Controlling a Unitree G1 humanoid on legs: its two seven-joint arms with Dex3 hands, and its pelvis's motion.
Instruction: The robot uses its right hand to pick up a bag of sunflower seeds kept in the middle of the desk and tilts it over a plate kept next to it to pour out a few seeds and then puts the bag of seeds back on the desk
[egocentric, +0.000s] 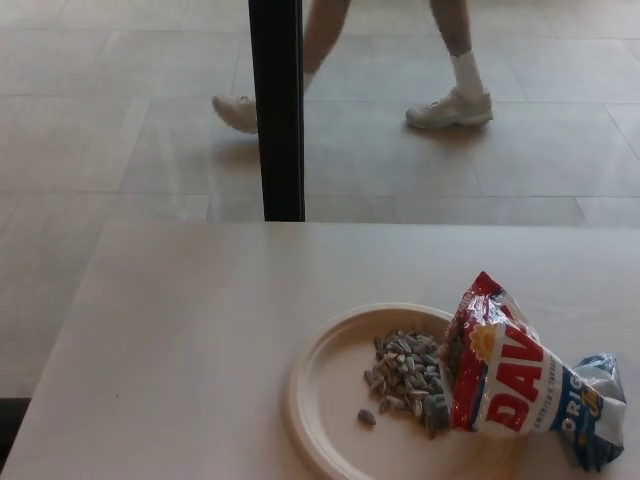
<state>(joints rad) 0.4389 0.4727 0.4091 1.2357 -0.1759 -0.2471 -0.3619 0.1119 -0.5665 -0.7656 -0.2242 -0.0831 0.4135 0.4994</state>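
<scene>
The red, white and blue bag of sunflower seeds (520, 378) lies on its side at the right of the desk. Its open mouth rests over the right rim of the cream plate (325, 385). A pile of grey seeds (405, 377) sits on the plate just left of the bag's mouth, with one seed apart at the lower left. Neither of my hands shows in the head view.
The pale desk (190, 330) stretches left and back of the plate. A black post (276, 110) stands behind its far edge. A person's legs (440, 60) in white shoes cross the tiled floor beyond.
</scene>
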